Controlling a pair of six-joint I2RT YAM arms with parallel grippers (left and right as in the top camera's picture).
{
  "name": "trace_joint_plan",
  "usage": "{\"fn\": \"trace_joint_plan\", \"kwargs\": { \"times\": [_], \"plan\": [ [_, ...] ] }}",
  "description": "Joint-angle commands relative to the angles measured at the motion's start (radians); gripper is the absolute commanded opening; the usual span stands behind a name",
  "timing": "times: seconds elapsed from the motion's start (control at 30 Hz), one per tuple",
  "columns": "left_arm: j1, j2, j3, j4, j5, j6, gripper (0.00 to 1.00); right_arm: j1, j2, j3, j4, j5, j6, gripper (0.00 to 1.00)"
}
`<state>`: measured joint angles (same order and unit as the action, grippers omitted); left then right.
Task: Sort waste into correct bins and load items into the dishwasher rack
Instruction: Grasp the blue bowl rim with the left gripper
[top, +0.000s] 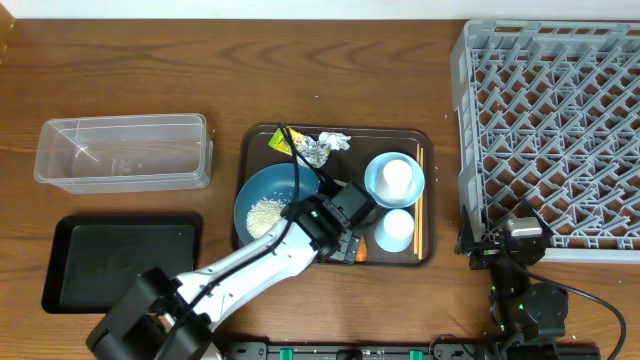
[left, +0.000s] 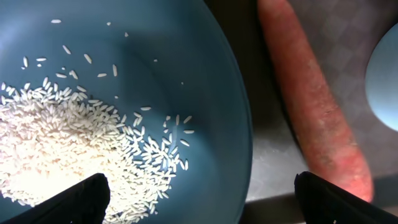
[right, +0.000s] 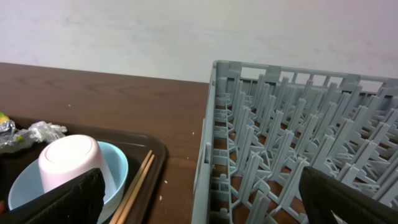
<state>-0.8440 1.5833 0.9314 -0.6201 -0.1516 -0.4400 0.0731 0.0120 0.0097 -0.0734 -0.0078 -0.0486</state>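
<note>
Overhead view: the left gripper (top: 345, 235) is low over the brown serving tray (top: 335, 131), at the near right rim of the dark-blue bowl (top: 262, 195) that holds the rice (top: 263, 213). Only an orange tip of the carrot (top: 361, 250) shows past it, near the tray's near edge. The wrapper (top: 312, 146) lies at the tray's far side, and the chopsticks (top: 419, 200) along its right edge. The clear tub (top: 125, 150) and black tray (top: 120, 262) sit well apart to the left. The right gripper (top: 505, 240) waits by the near left corner of the dishwasher rack (top: 550, 120), so the left arm is much the nearer to the waste.

Left wrist view: its jaws are spread wide with nothing between the pads. They straddle the bowl's rim (left: 245, 124), with the carrot (left: 311, 106) just beside it, toward the right finger. The carrot's long axis runs away from the camera, across the line the jaws would close along. A small shift right would probably centre the carrot. Overhead hides nearly all of this.

Right wrist view: this gripper (right: 205, 205) is also fully spread and empty. Here the upturned cup (right: 68, 158) shows clearly inside the light-blue bowl (right: 115, 165).
</note>
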Motion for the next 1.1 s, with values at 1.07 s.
{"fn": "trace_joint_plan", "kwargs": {
  "times": [1.07],
  "plan": [
    [-0.002,0.141,0.018,0.061,-0.102,-0.01,0.6,-0.009,-0.006,-0.004,-0.001,0.003,-0.013,0.99]
  ]
}}
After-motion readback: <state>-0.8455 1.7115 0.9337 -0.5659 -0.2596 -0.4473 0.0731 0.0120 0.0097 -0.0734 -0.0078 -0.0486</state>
